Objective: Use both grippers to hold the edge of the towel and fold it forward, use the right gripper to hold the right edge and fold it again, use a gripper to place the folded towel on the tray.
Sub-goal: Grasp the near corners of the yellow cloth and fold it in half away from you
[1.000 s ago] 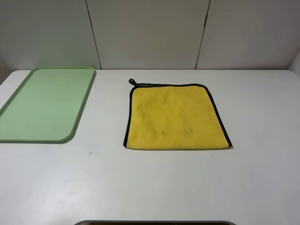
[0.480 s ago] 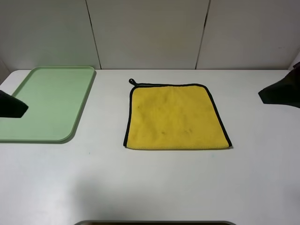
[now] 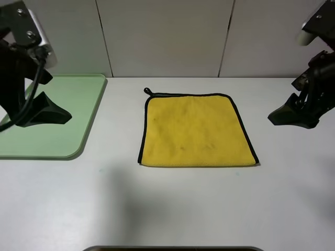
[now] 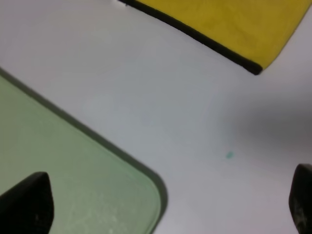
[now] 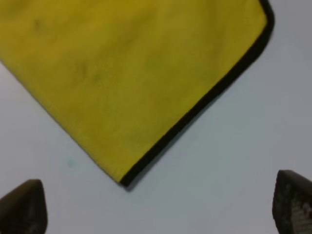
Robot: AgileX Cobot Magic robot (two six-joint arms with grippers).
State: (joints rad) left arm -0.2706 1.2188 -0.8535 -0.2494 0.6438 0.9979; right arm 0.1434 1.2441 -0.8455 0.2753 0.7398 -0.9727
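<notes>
The tray (image 3: 78, 104) sits partly beneath the left gripper (image 3: 52, 114), apart from the towel (image 3: 193, 130), a flat yellow black-trimmed square; that gripper and the right gripper (image 3: 285, 116) gape wide, holding nothing.

Bare table (image 3: 172, 209) lies on every side of the flat towel (image 3: 196, 130), so a gripper can come to each edge. The tray (image 3: 73, 141), with its low rim, stands well apart on the left.
</notes>
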